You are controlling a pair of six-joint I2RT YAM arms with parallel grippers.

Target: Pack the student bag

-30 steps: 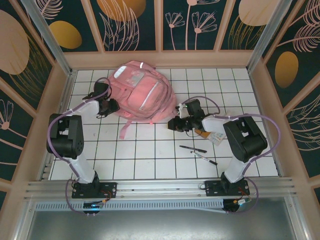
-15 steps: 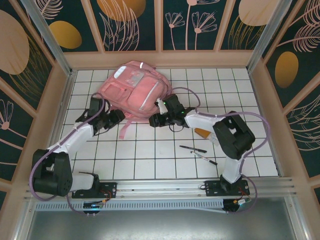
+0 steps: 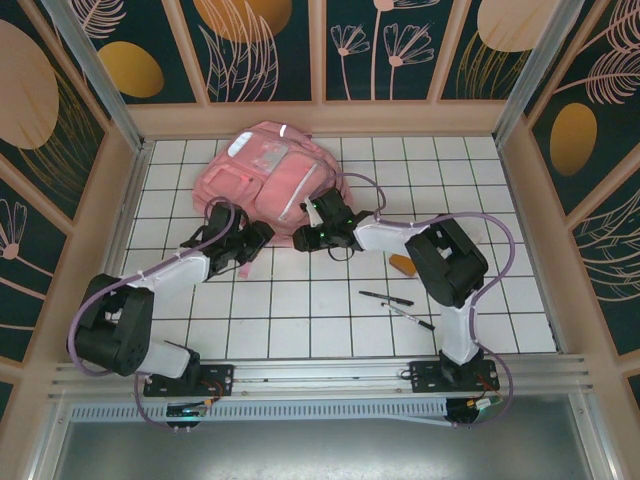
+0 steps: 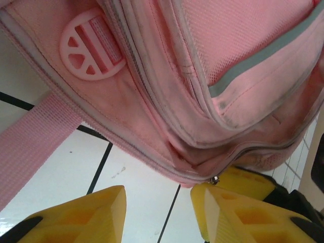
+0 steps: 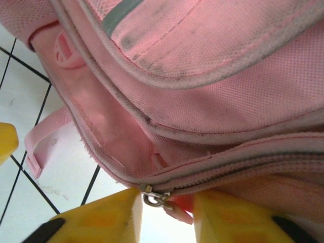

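The left claw (image 3: 262, 236) is hovering low over the white tiled counter (image 3: 300, 310), just at the near edge of the student bag (image 3: 270, 180). In the left wrist view, this claw (image 4: 157, 193) is showing its two yellow fingers spread apart, with bare tile between them and nothing held. The bag's pink bottom edge (image 4: 202, 76) is sitting just beyond the fingertips. A round pink buckle (image 4: 91, 50) and a flat pink strap (image 4: 30, 147) are lying to the left of it, the strap running down across the tile.

The right claw (image 3: 300, 238) is reaching in from the other side and pointing at the same near edge of the bag, close to the left claw. In the right wrist view, its yellow fingers (image 5: 116, 215) are standing a little apart, with a metal zipper pull (image 5: 151, 198) and its pink tab sitting between them. I cannot tell whether they are pinching the pull or only framing it.

The bag is lying flat toward the far left of the counter, its grey-white reflective strips facing up.

One dark pen and one whitish pen are lying side by side on the tiles nearer the right arm, well apart from the bag. A small orange object (image 3: 402, 264) is lying just beyond them, partly hidden by the arm.
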